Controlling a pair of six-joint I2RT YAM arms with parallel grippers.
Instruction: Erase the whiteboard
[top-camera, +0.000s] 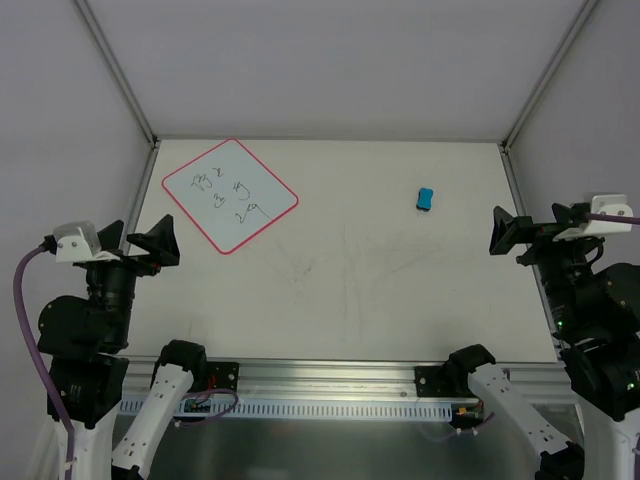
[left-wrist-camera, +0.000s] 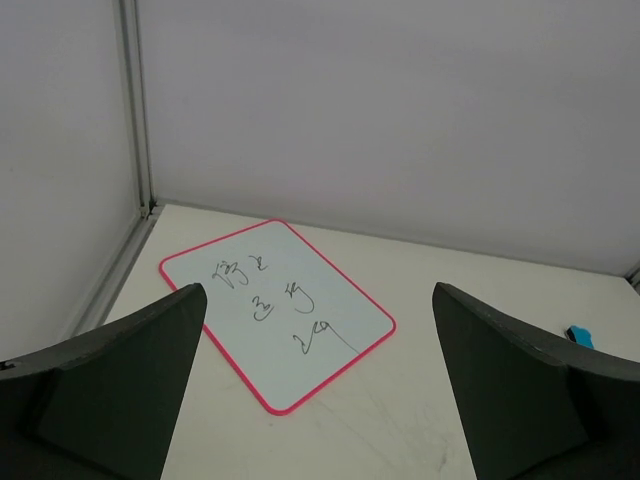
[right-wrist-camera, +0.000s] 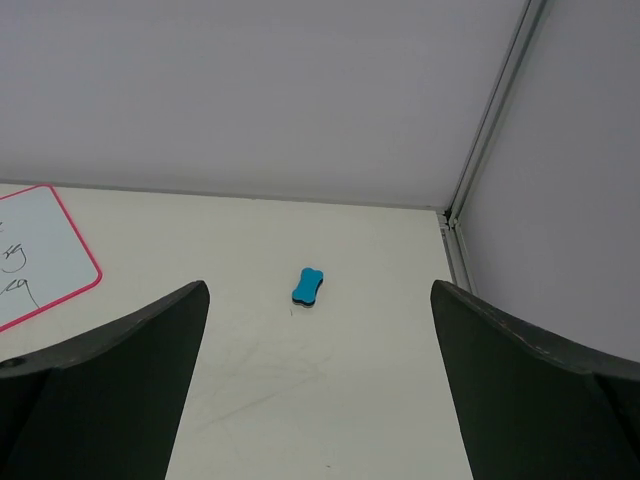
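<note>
Whiteboard (top-camera: 230, 195) lay flat on the table (top-camera: 380, 300), in the far left corner area, turned so one corner pointed at the back wall (top-camera: 330, 60). Red-pink rim all round; three short rows of dark scribbles across its white face. Eraser (top-camera: 425, 198), small and blue, sat alone on the far right part of the table, well apart from the board. Left gripper (top-camera: 152, 243) hung above the table's left edge, just nearside of the board and not touching it; jaws spread wide, nothing between them, with the board showing through the gap in the left wrist view. Right gripper (top-camera: 510, 232) hung over the right edge, likewise spread wide and empty, the eraser ahead of it in its wrist view. Faint grey scuffs marked the table's middle.
</note>
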